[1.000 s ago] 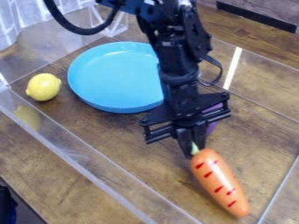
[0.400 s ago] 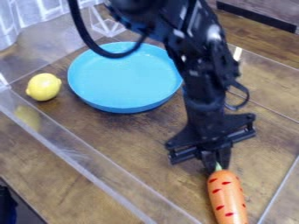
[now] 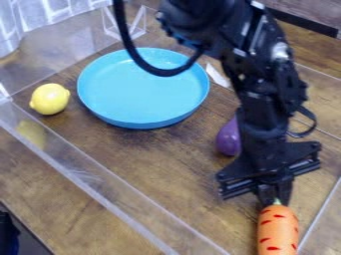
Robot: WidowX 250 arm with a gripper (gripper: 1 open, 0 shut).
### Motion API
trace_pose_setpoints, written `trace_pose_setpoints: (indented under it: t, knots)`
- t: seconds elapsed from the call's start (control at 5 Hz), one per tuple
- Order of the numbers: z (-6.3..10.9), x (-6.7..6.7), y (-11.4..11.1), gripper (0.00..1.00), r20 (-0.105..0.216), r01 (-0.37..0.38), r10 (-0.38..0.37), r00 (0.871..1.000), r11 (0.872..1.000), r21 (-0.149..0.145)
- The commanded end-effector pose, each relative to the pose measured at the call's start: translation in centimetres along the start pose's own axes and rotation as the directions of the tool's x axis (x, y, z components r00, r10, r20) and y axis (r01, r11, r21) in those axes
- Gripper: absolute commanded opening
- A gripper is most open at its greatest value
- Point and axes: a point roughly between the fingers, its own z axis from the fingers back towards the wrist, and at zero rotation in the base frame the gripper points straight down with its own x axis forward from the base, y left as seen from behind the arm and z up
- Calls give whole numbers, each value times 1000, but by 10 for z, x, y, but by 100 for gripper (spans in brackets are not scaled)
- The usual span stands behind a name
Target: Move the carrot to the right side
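Glossy orange plastic carrot (image 3: 276, 228), smooth shiny blue plate (image 3: 140, 88), matt black gripper (image 3: 273, 191), grainy wood table (image 3: 80, 179).

A dark wooden table (image 3: 80, 189) with visible plank grain filled the scene. Clear plastic sheeting or low transparent walls (image 3: 94, 164) edged the work area, catching pale glare at the near left. The far background showed a pale, patterned sheer curtain at the left and a dark panel at the right.
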Motion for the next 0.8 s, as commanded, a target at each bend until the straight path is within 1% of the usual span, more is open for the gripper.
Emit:
trace_pose_setpoints:
  t: [0.0, 0.2, 0.6]
  knots:
    - [-4, -19, -18, 0, -10, 49, -49, 999, 999, -10]
    - [-8, -21, -21, 0, -11, 43, -43, 999, 999, -2]
    - [-11, -24, -20, 0, -5, 30, -30, 1000, 1000, 8]
